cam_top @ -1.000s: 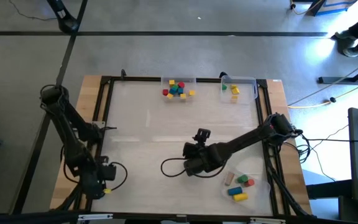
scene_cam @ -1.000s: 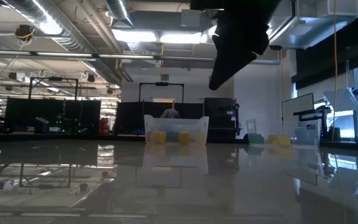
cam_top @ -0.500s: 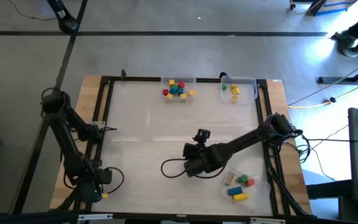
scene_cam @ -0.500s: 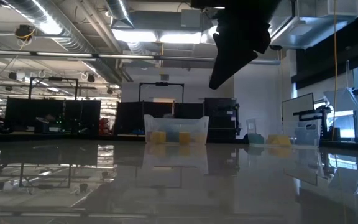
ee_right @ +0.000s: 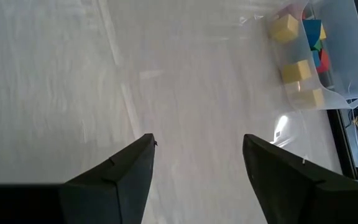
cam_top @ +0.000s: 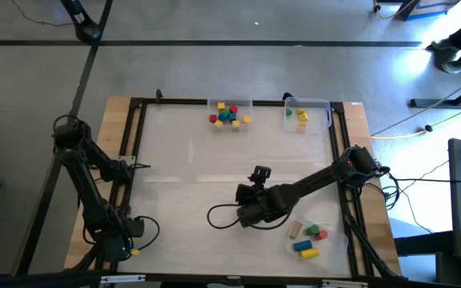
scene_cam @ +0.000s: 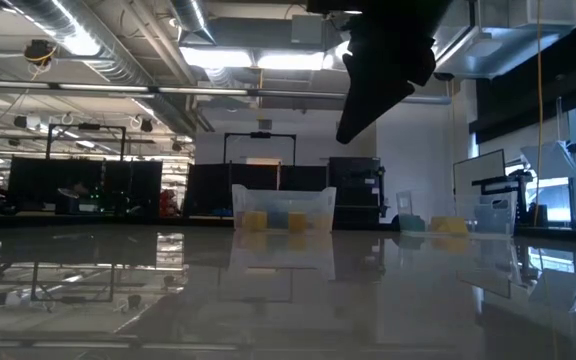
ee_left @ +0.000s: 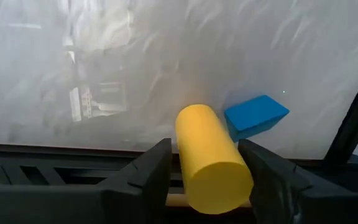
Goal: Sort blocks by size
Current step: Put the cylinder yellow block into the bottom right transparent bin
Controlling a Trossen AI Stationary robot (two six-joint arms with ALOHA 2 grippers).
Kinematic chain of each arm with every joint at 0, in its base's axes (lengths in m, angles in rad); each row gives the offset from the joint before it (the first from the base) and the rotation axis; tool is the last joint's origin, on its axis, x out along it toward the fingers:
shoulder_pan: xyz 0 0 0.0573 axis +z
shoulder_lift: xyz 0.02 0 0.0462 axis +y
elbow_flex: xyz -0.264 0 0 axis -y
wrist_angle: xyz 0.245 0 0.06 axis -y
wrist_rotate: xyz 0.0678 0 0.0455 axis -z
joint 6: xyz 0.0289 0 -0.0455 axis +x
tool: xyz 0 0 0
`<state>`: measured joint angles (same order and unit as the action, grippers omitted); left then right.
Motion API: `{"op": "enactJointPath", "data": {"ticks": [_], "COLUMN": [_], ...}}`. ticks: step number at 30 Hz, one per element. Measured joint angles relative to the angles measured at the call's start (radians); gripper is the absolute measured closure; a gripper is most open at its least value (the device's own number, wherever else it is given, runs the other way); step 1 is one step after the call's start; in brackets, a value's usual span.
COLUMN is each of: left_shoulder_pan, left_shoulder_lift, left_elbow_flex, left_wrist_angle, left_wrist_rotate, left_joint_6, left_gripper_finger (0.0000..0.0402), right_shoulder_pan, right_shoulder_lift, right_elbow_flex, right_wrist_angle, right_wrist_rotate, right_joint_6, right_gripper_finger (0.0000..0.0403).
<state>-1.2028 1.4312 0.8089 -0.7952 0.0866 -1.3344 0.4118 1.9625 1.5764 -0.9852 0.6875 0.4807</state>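
At the table's near left corner my left gripper [cam_top: 126,245] [ee_left: 207,177] points down and is shut on a yellow cylinder block [ee_left: 211,155], which shows as a yellow speck [cam_top: 136,251] in the high view. A blue block [ee_left: 257,115] lies flat on the white surface just beyond the cylinder's lower end. My right gripper [ee_right: 197,149] [cam_top: 256,184] hovers open over the middle of the table with nothing between its fingers. More blocks sit in clear trays at the far edge and the near right. My left gripper pinches the yellow cylinder's curved side [ee_left: 184,158] between its two fingers [ee_left: 148,174], which come from above and lie along the cylinder. The cylinder stands upright in the hold. Whether its lower end rests on the surface I cannot tell.
A clear tray [cam_top: 230,104] with several small blocks and another tray [cam_top: 318,104] with yellow and green ones stand at the far edge. A third tray [cam_top: 326,240] at the near right holds tan, red, green, blue and yellow blocks. A black frame [cam_top: 138,136] rims the table.
My left gripper has gone down and toward the table's near left corner, carrying the yellow cylinder with it and rolling a little about its own axis. My right gripper has kept still.
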Motion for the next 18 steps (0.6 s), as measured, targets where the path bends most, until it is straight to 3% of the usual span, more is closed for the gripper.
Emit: {"op": "enactJointPath", "data": {"ticks": [6,12,18], "left_shoulder_pan": [0.001,0.015,0.062], "left_shoulder_lift": [-0.001,-0.012,-0.074], "left_elbow_flex": [0.001,-0.001,0.026], "left_wrist_angle": [-0.002,-0.014,-0.023], "left_wrist_rotate": [0.006,0.008,0.016], "left_joint_6": [-0.006,-0.001,0.038], "left_gripper_finger": [0.0289,0.0289,0.0288], "right_shoulder_pan": [0.0,0.0,0.002], "right_shoulder_lift": [0.0,0.0,-0.001], "right_elbow_flex": [0.0,0.0,0.042], "right_wrist_angle": [0.0,0.0,-0.048], "right_wrist_rotate": [0.0,-0.01,-0.175], "right_joint_6": [0.0,-0.015,0.009], "right_gripper_finger": [0.0159,0.0159,0.0159]}}
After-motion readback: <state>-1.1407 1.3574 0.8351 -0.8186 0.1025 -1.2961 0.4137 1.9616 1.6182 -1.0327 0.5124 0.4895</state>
